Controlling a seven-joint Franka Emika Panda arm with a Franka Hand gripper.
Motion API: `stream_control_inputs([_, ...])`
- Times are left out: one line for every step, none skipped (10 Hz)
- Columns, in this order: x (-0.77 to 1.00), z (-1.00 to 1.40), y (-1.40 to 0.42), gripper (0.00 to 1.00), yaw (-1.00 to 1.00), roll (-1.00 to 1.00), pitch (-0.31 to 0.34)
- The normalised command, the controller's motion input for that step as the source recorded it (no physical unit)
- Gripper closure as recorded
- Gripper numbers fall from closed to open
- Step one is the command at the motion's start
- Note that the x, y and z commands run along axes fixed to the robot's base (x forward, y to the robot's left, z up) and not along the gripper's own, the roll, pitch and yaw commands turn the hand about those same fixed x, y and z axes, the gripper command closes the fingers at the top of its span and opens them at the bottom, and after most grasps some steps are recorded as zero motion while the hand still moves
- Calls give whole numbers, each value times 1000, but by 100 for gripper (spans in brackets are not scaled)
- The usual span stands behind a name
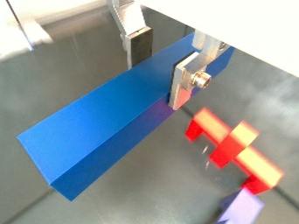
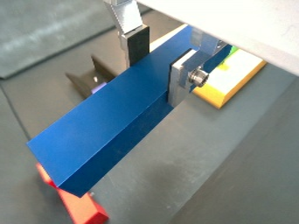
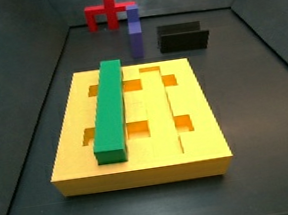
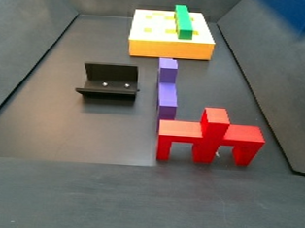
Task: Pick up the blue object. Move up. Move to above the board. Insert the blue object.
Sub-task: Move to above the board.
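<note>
Blue bar [image 1: 111, 122] clamped between the end effector's [image 1: 163, 63] silver fingers [image 1: 184, 80] in both wrist views, held aloft over the dark floor. Yellow-orange board [image 3: 197, 122] apart, carrying a green bar [image 3: 108, 108].

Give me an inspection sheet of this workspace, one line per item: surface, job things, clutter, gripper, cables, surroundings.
Surface: dark grey floor, bare between the pieces.
Job's things: blue object held off the floor, clamped between the fingers in both wrist views; board lying flat with a green bar in one groove.
Clutter: purple bar; red piece; fixture.
Gripper: gripper shut on the blue object, raised; absent from both side views.
Cables: nothing seen.
Surroundings: dark enclosure walls.
</note>
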Motion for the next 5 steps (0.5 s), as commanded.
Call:
stream_control_inputs([1, 671, -10, 100, 5, 6, 69])
stream_control_inputs([12, 245, -4, 100, 2, -1, 53])
stream_control_inputs([653, 162, -1400, 100, -419, -2, 397])
stream_control_inputs([656, 153, -1400, 100, -337, 32, 421])
stream_control_inputs([681, 155, -1400, 100, -223, 43, 425])
